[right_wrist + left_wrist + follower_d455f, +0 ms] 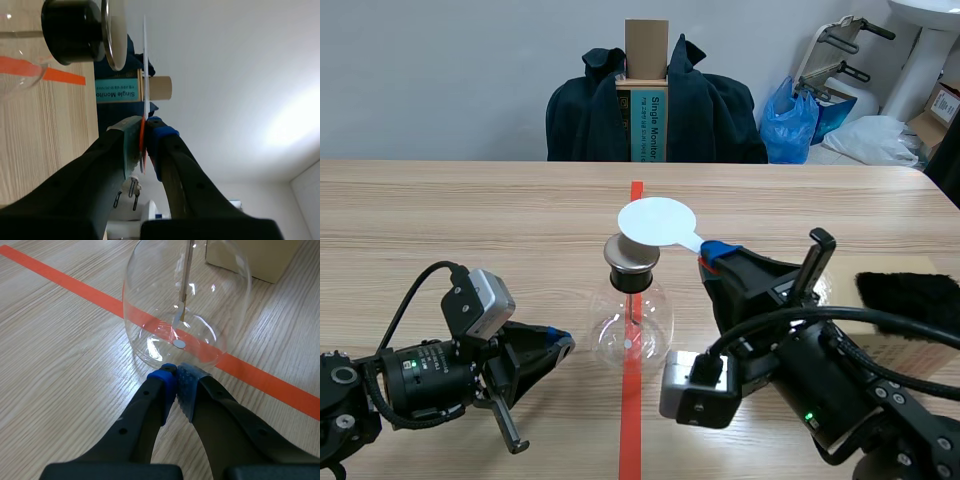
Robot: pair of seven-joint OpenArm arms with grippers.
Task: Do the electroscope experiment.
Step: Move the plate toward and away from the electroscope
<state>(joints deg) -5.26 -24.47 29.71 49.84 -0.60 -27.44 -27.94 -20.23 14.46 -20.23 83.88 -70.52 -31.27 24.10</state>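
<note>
Electroscope flask (632,325) at frame centre, on the tape line (636,192). White paddle (655,221) close over its cap (633,253), handle clamped in right gripper (712,255). Left gripper (560,343), fingers together, sits just beside the flask's base. We fear a low pass would knock the flask over.

Teal box (653,122) apparently reads "Single Monitor", rest unreadable

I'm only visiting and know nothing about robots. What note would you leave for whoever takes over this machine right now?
Left gripper: shut on nothing, tips at the foot of the glass flask.
Right gripper: shut on the white disc, holding it above the flask's metal cap.
Done: disc is in hand and at the cap.
Left: bring them together if not touching, watch the strip inside, put the disc down.
</note>
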